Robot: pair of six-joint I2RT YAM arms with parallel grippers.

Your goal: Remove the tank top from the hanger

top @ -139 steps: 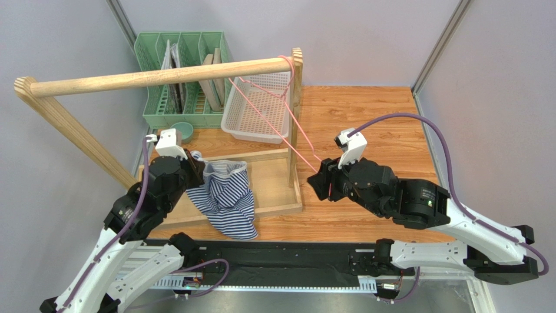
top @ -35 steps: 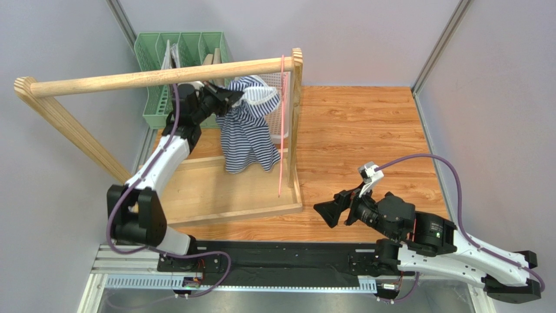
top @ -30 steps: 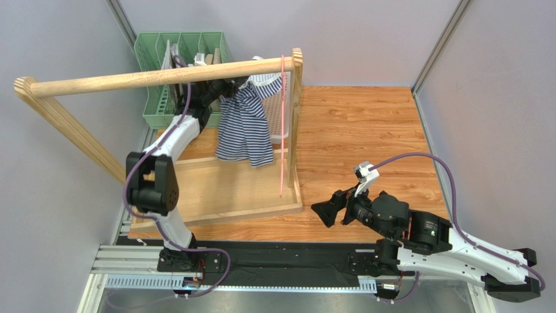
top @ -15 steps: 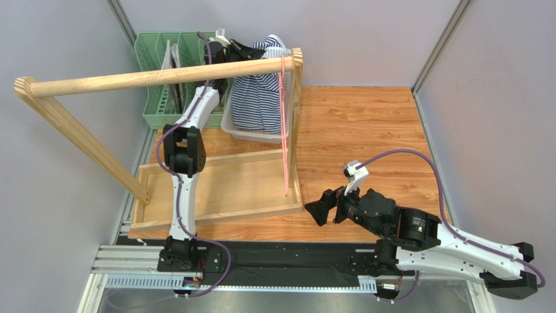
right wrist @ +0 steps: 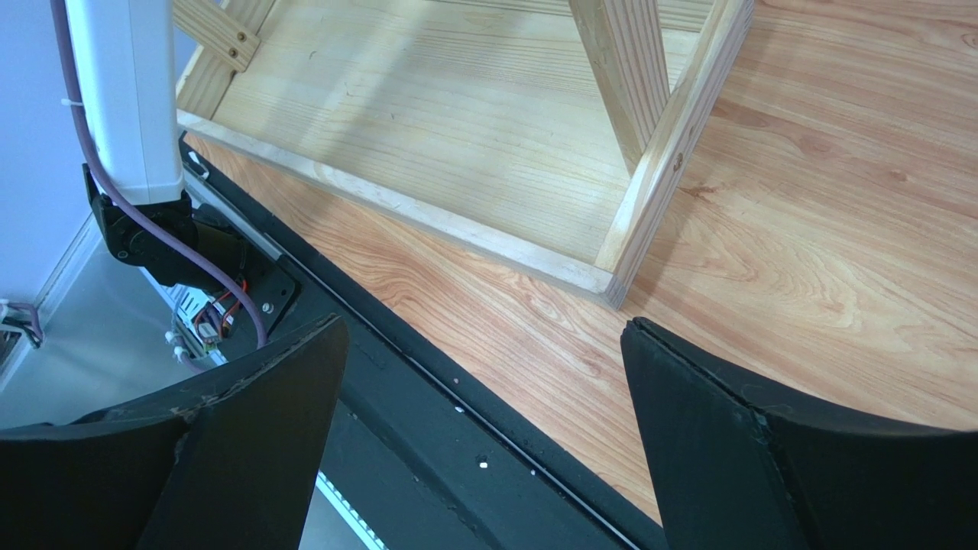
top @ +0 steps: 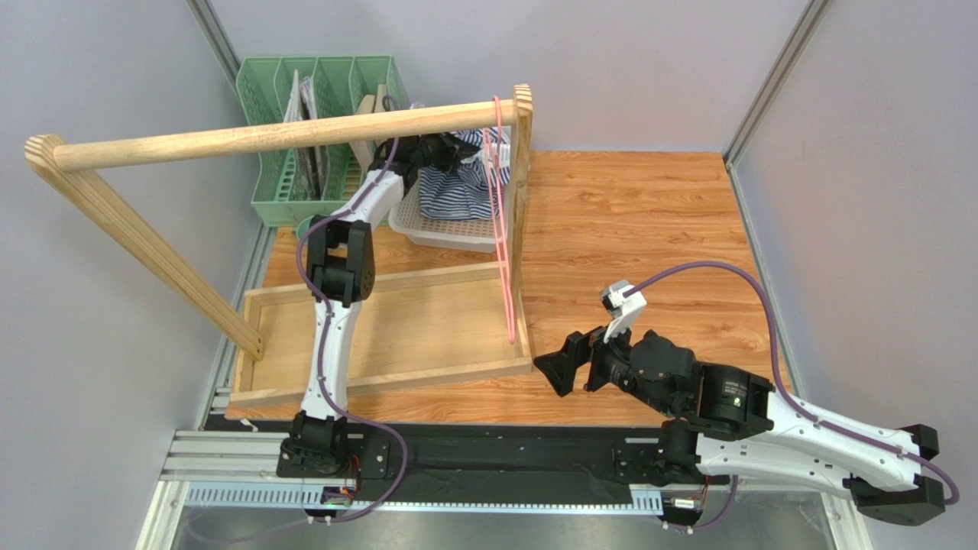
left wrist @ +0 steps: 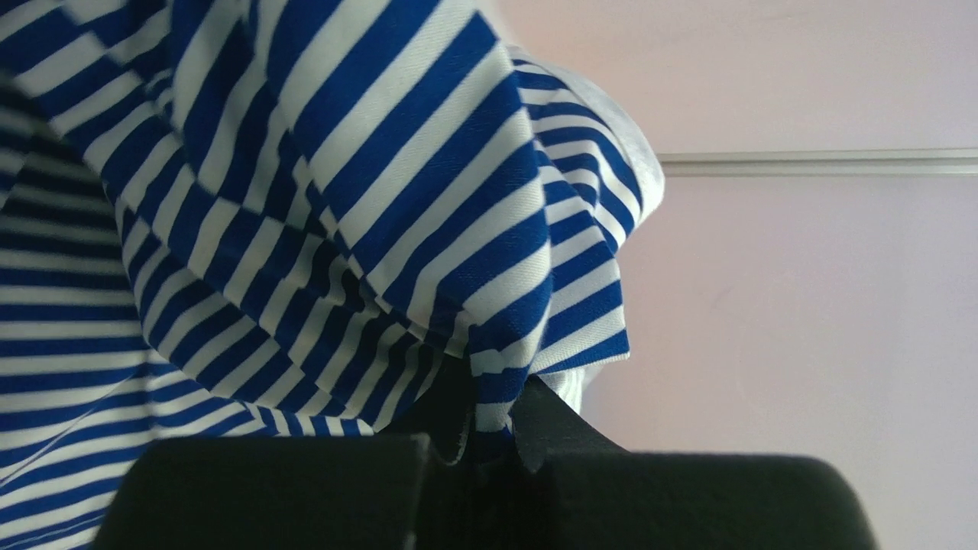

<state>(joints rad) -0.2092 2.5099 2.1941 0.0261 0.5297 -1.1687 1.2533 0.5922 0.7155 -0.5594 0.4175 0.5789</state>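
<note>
i've dropped the left tool point(top: 434, 150) from above the wooden tray to the white basket point(top: 450, 225) at the counter's far edge, still pinching the tank top point(top: 457, 183). hanger point(top: 502, 218) hangs bare: removal done. right tool point(right wrist: 482, 344) spread, idle near edge.

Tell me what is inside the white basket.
The tank top sits bunched in the white basket, clamped by the left gripper. Anything beneath the fabric is hidden.
</note>
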